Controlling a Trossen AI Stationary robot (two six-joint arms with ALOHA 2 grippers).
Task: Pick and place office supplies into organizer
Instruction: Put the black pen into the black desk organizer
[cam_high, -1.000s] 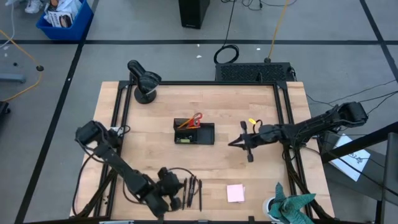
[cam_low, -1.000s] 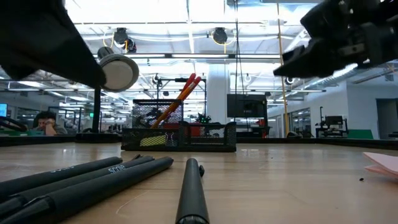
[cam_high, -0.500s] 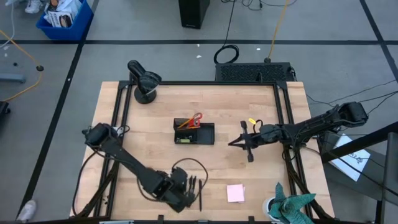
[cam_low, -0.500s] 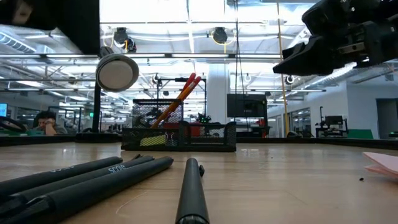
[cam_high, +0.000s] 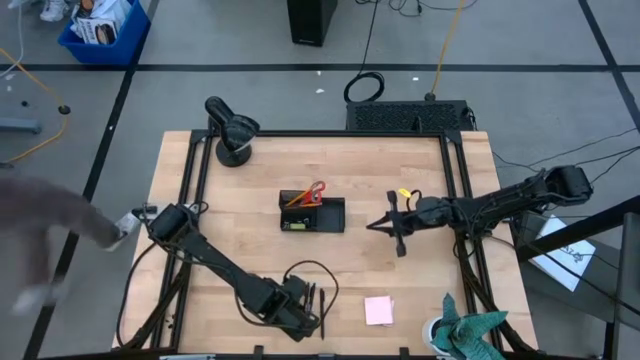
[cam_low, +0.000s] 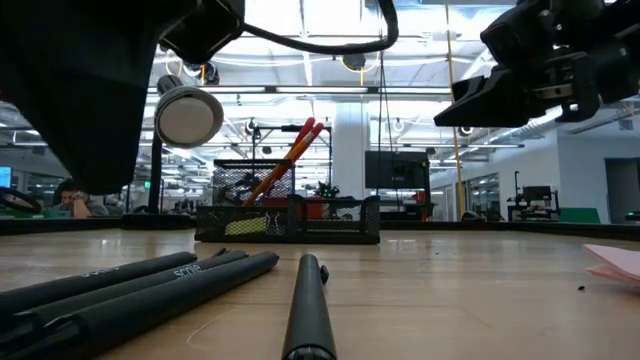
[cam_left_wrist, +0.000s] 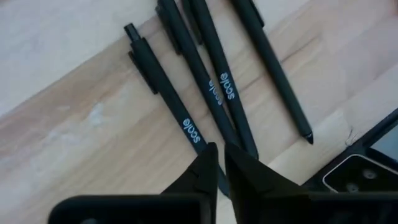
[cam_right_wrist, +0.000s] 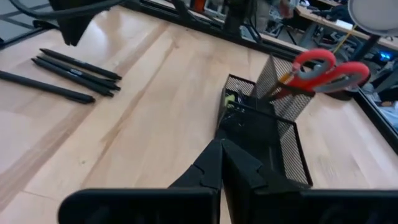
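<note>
Several black pens (cam_high: 312, 303) lie side by side near the table's near edge, also close up in the left wrist view (cam_left_wrist: 214, 87) and the low view (cam_low: 180, 275). My left gripper (cam_left_wrist: 217, 158) is slightly open and stands over them (cam_high: 303, 318). The black organizer (cam_high: 312, 213) sits mid-table with the red-handled scissors (cam_right_wrist: 323, 68) and an orange pencil (cam_low: 275, 172) standing in it. My right gripper (cam_right_wrist: 221, 155) is shut and waits above the table to the organizer's right (cam_high: 372, 229). The pink sticky pad (cam_high: 378, 310) lies flat on the table. My left gripper's slightly open fingertips (cam_left_wrist: 208, 165) come from above over the barrel of one pen (cam_left_wrist: 186, 127). They do not touch it.
A round black dome device (cam_high: 232, 130) stands at the far left corner. Teal-green cloth (cam_high: 468, 330) sits at the near right corner. A blurred person (cam_high: 45, 240) is beside the table's left edge. Bare wood lies between the organizer and the pens.
My left arm has turned its gripper above the pens. A blurred person has come in at the table's left side.
</note>
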